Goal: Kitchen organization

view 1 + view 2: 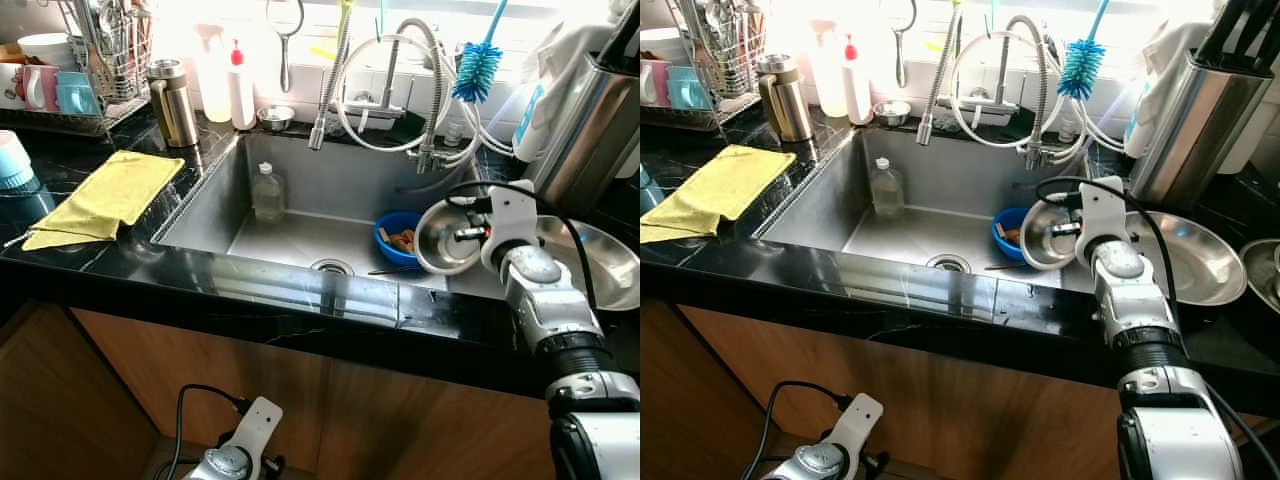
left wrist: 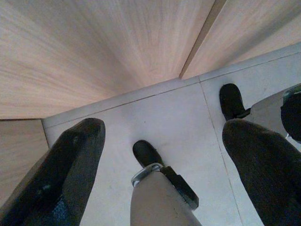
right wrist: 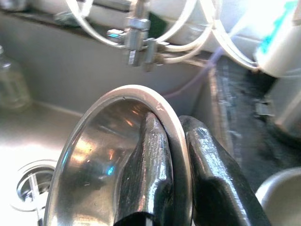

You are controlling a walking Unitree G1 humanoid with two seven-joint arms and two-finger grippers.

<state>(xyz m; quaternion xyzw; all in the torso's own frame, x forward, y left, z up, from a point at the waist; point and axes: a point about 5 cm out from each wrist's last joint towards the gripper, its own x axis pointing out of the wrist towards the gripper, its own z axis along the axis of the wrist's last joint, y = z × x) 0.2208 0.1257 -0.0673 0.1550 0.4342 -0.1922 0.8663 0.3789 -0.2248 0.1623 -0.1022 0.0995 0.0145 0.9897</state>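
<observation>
Black marble counter (image 1: pixel 250 285) around a steel sink (image 1: pixel 300 215) under a bright window, yellow cloth (image 1: pixel 110 195) at its left, right gripper (image 3: pixel 176 155) pinching a steel bowl (image 1: pixel 447 237) by the rim above the sink's right edge, left gripper (image 2: pixel 160 155) splayed wide over pale floor tiles (image 2: pixel 174 122) by wooden cabinet doors (image 2: pixel 108 42).

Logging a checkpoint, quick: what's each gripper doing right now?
Left gripper: open, holding nothing, hanging by the cabinet.
Right gripper: shut on the steel bowl rim, over the sink.
</observation>
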